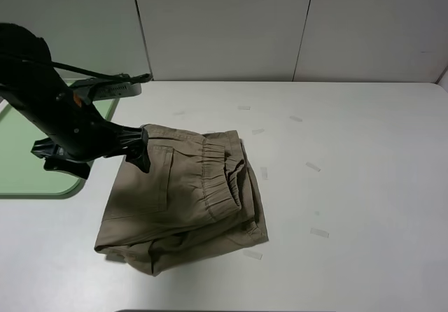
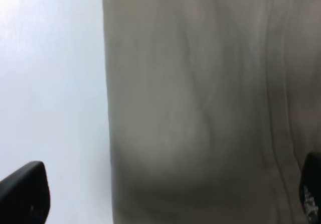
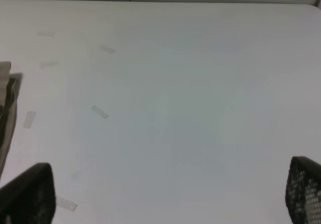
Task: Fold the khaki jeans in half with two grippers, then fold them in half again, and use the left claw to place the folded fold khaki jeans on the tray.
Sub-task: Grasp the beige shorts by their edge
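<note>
On the worktop [image 1: 364, 186], a little left of centre: the khaki jeans [image 1: 182, 193] lie as a compact, layered bundle. The gathered waistband [image 1: 217, 175] runs down the middle and the back pocket [image 1: 150, 179] faces up. The layers are slightly uneven along the near edge. I judge that both folds are done.

The mint-green tray [image 1: 24, 175] sits at the far left edge, near the bundle but not touching it. The arm hides part of it.

The left hand [image 1: 140, 152] is at the bundle's far-left corner, low over the cloth. The left wrist view shows the left hand [image 2: 168, 194] spread wide. One fingertip [image 2: 25, 194] is over bare worktop and the other is over the fabric, so the bundle's edge runs between them. It is pinching nothing yet. I cannot tell whether the fingers touch the cloth.

The right hand [image 3: 165, 194] shows only in its own wrist view. It is also spread and holds nothing, hanging over bare worktop dotted with tape strips [image 3: 99, 111]. The bundle's edge is just visible at one side of that view.

My read of the step is the pickup for the transfer to the tray. The next move calls for getting the lower finger under every layer at that edge, then pressing shut on the full stack. A shallow bite could take only the top layer and peel the fold open on the lift. After that comes a short carry to the left, setting the bundle flat inside the tray rim.
</note>
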`<state>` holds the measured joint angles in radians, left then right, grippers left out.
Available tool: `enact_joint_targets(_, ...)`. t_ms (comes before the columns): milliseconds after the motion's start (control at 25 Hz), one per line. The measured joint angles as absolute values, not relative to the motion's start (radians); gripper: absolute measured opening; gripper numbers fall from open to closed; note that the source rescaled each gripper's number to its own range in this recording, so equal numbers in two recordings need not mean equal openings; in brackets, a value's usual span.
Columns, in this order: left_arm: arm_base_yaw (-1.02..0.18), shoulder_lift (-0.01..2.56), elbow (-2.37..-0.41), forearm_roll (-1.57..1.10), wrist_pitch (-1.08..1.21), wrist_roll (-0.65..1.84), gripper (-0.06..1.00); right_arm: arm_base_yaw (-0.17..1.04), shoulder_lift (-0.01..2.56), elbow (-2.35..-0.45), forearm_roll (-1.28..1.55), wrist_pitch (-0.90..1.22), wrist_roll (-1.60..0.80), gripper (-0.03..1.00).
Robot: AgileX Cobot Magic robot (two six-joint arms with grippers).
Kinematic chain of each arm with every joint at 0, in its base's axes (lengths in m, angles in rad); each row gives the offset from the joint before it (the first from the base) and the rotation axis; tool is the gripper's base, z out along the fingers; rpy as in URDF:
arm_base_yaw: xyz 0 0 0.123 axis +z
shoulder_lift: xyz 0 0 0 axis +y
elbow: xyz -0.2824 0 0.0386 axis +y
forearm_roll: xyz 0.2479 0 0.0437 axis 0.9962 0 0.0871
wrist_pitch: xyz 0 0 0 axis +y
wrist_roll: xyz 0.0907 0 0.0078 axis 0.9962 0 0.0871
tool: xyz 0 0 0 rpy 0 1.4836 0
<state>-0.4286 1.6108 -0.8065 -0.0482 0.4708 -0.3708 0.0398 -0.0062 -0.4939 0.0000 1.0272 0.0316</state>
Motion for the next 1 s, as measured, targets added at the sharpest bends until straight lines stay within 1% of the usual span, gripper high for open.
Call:
enact_joint_targets(280,-0.429,1.752,-0.797,-0.112,0.337,-0.353,1.0,0.04,-0.006,-0.494,0.0,1.027,0.032,1.0)
enact_joint_targets(760,-0.44,1.872,-0.798,-0.161,0.235,-0.322,1.0,0.04,-0.006,-0.494,0.0,1.027,0.032,1.0)
enact_joint_targets(840,-0.447,1.875,-0.798,-0.157,0.225,-0.32,0.97,0.04,-0.006,-0.494,0.0,1.027,0.032,1.0)
enact_joint_targets(920,-0.447,1.875,-0.798,-0.156,0.22,-0.319,0.92,0.04,-0.006,-0.494,0.0,1.027,0.032,1.0)
enact_joint_targets(1000,-0.447,1.877,-0.798,-0.156,0.216,-0.318,0.82,0.04,-0.006,-0.494,0.0,1.027,0.032,1.0)
